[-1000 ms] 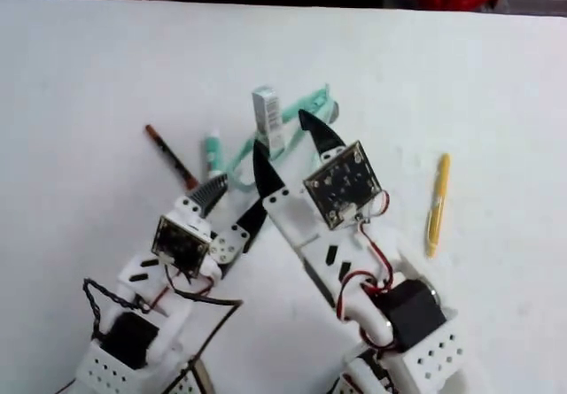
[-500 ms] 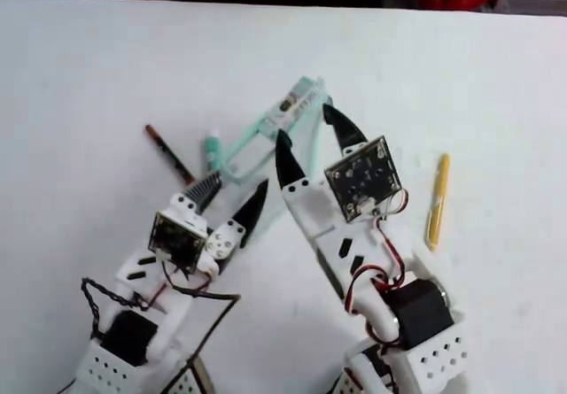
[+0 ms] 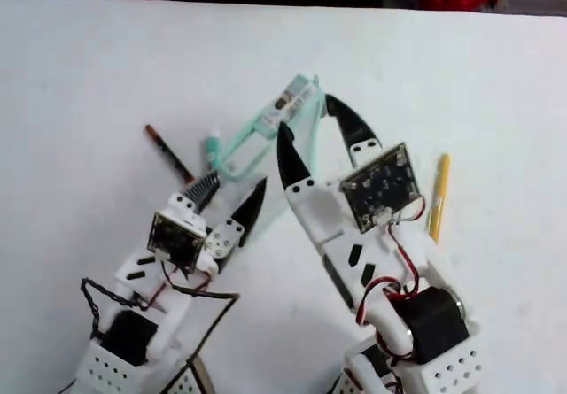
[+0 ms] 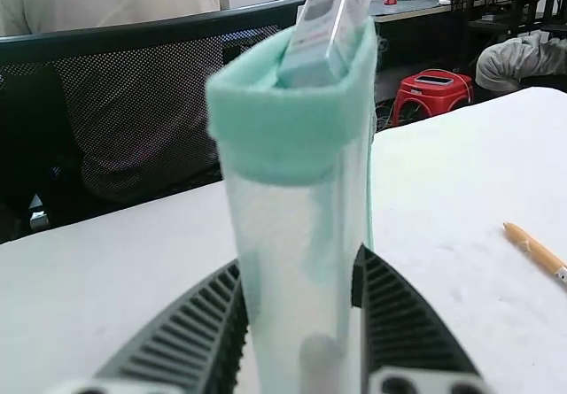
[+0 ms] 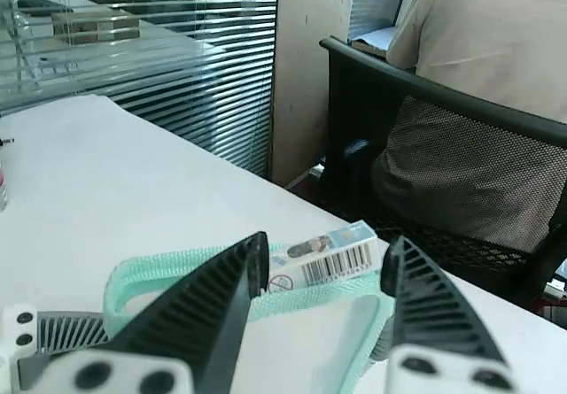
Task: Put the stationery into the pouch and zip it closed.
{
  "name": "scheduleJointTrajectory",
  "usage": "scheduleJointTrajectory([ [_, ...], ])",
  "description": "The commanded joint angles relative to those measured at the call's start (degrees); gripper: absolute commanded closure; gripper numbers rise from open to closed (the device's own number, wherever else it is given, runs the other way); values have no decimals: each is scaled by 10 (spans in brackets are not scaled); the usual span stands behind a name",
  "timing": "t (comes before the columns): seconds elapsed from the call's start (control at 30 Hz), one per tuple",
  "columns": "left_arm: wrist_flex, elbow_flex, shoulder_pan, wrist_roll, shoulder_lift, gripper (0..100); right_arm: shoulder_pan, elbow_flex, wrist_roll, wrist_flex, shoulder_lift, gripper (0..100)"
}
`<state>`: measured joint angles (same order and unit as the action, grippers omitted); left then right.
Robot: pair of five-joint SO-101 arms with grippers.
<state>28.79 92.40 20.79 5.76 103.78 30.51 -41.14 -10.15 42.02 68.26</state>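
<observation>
Three items are lying loose on the white table (image 3: 106, 66): a brown pencil (image 3: 168, 157), a green-capped marker (image 3: 213, 150) just beside the pouch (image 4: 292, 137), and a yellow pen (image 3: 437, 190) well apart on my right.

My left gripper (image 4: 297, 270) is pinching the pouch near its closed end. A white box (image 5: 328, 257) is sticking out of the mouth, only partly in. My right gripper (image 5: 326, 242) is standing spread, one jaw on either side of that box.

Risks, as I judge them:
- The box is sitting shallow, so a nudge from either jaw could be tipping it back out.
- The pouch is soft, so pushing on it could be folding the mouth shut or dragging it from my left pinch.
- The zip could be jamming on the protruding box.

The surface is looking smooth and bare, so items may be sliding easily. A mesh-backed chair (image 5: 461, 146), window blinds (image 5: 133, 31) and a red stool (image 4: 432, 93) are standing beyond the table.
</observation>
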Motion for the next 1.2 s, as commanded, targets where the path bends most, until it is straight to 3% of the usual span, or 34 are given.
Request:
scheduleJointTrajectory([
  [0.0,-11,-4,-2,-4,5,823,2,35,-4,-19,-26,796],
  [0.17,-10,-4,-2,-4,5,823,-117,111,28,-65,-118,808],
  [0.3,-10,-4,-2,-4,5,823,-182,206,90,-44,-241,986],
  [0.4,-10,-4,-2,-4,5,823,-182,267,66,14,-327,953],
  [0.57,-11,-4,-2,-4,5,823,-156,321,70,77,-383,981],
  [0.73,-11,-4,-2,-4,5,823,-117,325,69,98,-385,978],
  [1.17,-11,-4,-2,-4,5,823,-26,421,69,277,-349,978],
])
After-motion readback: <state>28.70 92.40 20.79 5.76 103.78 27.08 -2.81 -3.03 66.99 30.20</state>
